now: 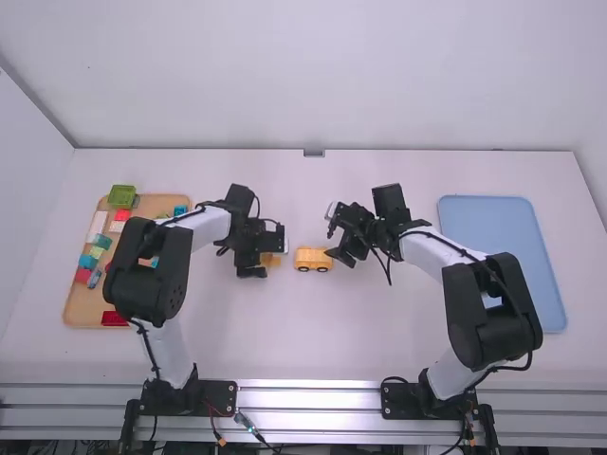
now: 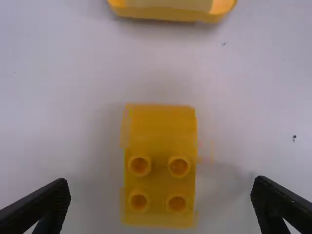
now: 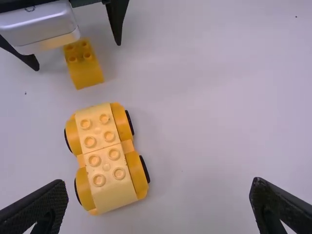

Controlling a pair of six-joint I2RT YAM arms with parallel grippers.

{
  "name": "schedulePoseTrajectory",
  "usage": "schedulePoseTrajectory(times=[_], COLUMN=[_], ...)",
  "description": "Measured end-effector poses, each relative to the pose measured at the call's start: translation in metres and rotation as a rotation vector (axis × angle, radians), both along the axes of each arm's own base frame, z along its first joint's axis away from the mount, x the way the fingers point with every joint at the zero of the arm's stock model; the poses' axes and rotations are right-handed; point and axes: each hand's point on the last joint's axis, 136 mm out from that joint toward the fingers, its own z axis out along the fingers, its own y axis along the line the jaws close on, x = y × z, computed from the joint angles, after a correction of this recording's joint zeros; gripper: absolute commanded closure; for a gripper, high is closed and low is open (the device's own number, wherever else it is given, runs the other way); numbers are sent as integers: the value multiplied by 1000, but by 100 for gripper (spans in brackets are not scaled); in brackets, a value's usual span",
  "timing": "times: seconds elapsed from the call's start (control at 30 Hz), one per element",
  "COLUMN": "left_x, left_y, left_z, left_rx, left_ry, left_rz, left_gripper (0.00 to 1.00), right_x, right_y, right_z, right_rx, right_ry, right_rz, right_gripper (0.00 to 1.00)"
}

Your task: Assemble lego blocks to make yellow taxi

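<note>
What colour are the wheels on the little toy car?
Black; the wheels show best in the right wrist view.

From here the yellow brick [image 2: 160, 131] looks like smooth, faintly shiny plastic; the toy car [image 3: 115, 184] is smooth plastic too; the blue tray [image 1: 488, 223] seems matt; the ridged rail [image 1: 308, 393] gleams like bare metal.

I see a plain blue tray [image 1: 488, 220] at frame right. Mid-frame, the car [image 1: 311, 256] is yellow with black wheels [image 3: 145, 169].
</note>
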Motion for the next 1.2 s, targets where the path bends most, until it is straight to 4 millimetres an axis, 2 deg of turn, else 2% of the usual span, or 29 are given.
schedulePoseTrajectory(times=[0.23,0.37,0.5,0.6,0.73,0.87,1.03,1.1,1.2], left_x=[3,-4,-10,-3,7,20,19,12,7], left_y=[1,6,2,0,8,12,4,-1,-5], left_z=[0,-2,-1,6,19,31,28,26,27], left_rx=[5,26,-8,-98,-241,-418,-534,-591,-633], left_ry=[-1,36,49,18,-29,-163,-250,-247,-222], left_rz=[41,62,13,-19,-28,-63,-49,-25,-3], left_gripper=[1,1,1,1,1,1,1,1,1], right_x=[1,2,4,4,2,1,-9,-16,-14], right_y=[-2,-2,-1,-1,-2,-2,0,0,-2], right_z=[0,1,2,2,1,0,0,2,10], right_rx=[0,1,4,3,0,2,23,55,105], right_ry=[1,-4,-13,-15,-6,2,29,38,14], right_rz=[-7,-6,-7,-5,-5,-5,39,79,105], right_gripper=[1,1,1,1,1,1,1,1,1])
